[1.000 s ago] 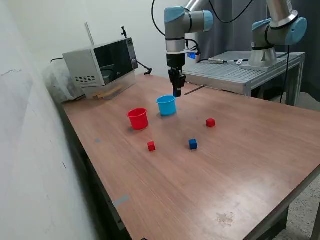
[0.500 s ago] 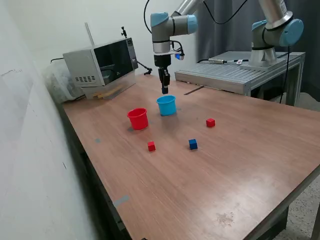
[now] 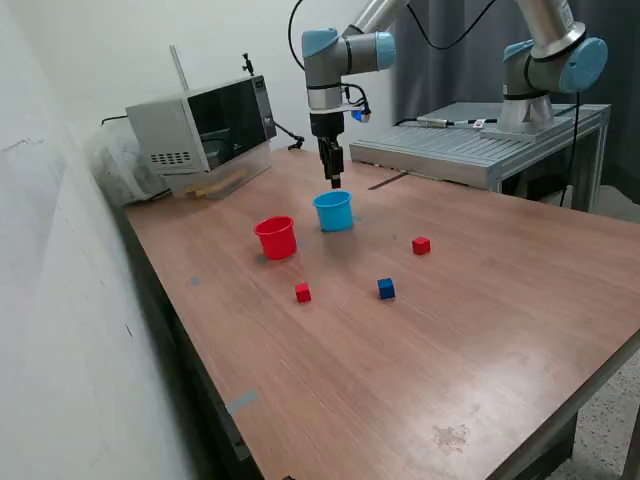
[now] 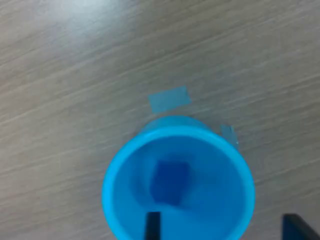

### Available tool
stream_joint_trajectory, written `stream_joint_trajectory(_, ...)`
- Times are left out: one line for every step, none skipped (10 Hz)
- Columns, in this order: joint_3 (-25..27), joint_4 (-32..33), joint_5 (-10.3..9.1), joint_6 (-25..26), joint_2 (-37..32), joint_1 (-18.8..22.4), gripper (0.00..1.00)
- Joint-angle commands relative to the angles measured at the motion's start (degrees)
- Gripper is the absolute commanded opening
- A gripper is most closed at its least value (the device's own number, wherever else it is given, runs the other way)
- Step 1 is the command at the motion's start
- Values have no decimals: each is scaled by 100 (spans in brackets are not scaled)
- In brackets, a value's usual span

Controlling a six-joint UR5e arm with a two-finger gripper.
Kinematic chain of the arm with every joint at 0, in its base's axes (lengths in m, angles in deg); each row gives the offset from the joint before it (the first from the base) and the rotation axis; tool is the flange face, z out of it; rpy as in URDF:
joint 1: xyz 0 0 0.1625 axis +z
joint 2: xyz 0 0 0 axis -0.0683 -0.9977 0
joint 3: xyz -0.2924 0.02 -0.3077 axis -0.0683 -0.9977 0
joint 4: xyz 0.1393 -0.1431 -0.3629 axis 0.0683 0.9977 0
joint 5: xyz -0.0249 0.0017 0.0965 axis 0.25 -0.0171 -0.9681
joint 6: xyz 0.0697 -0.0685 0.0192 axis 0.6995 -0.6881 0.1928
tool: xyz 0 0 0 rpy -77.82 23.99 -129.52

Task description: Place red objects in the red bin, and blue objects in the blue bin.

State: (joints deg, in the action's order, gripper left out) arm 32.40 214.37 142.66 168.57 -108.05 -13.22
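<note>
My gripper (image 3: 333,180) hangs just above the blue bin (image 3: 333,211), a light blue cup near the middle back of the table. In the wrist view my fingertips (image 4: 152,226) stand wide apart over the blue bin (image 4: 116,175), open and holding nothing. One dark blue cube (image 4: 170,182) lies on the cup's floor. The red bin (image 3: 276,238) stands just to the exterior view's left of the blue one. On the table in front lie a red cube (image 3: 302,292), a second red cube (image 3: 421,245) and a blue cube (image 3: 386,288).
A microwave (image 3: 205,125) sits at the back on the exterior view's left, against the wall. A second arm (image 3: 545,60) stands on a metal bench (image 3: 480,145) at the back right. Two bits of pale blue tape (image 4: 170,99) stick to the wood beside the blue cup.
The gripper has swung from the blue cup's right side toward the exterior view's left and now hangs over the cup. The cubes and cups on the table have not moved.
</note>
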Motion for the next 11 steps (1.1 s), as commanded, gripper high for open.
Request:
stream_joint_trajectory(14,-14,19,-6,-109,17,100)
stream_joint_trajectory(31,-162,2,2,-484,156,100)
stream_joint_trajectory(23,-494,-16,-6,-853,645,100)
stream_joint_trajectory(14,-654,-16,-41,-1092,1032,100)
stream_joint_trajectory(14,-673,-16,-355,-1138,1506,100)
stream_joint_trajectory(31,-716,-34,-915,-1156,1876,100)
stream_joint_trajectory(31,-682,-129,-1025,-1077,2002,100)
stream_joint_trajectory(66,-656,-270,-1043,-929,2003,100)
stream_joint_trajectory(66,-560,-271,-1087,-701,2003,100)
stream_joint_trajectory(66,-385,-271,-1114,-446,1994,100)
stream_joint_trajectory(58,-313,-271,-1114,-209,1977,100)
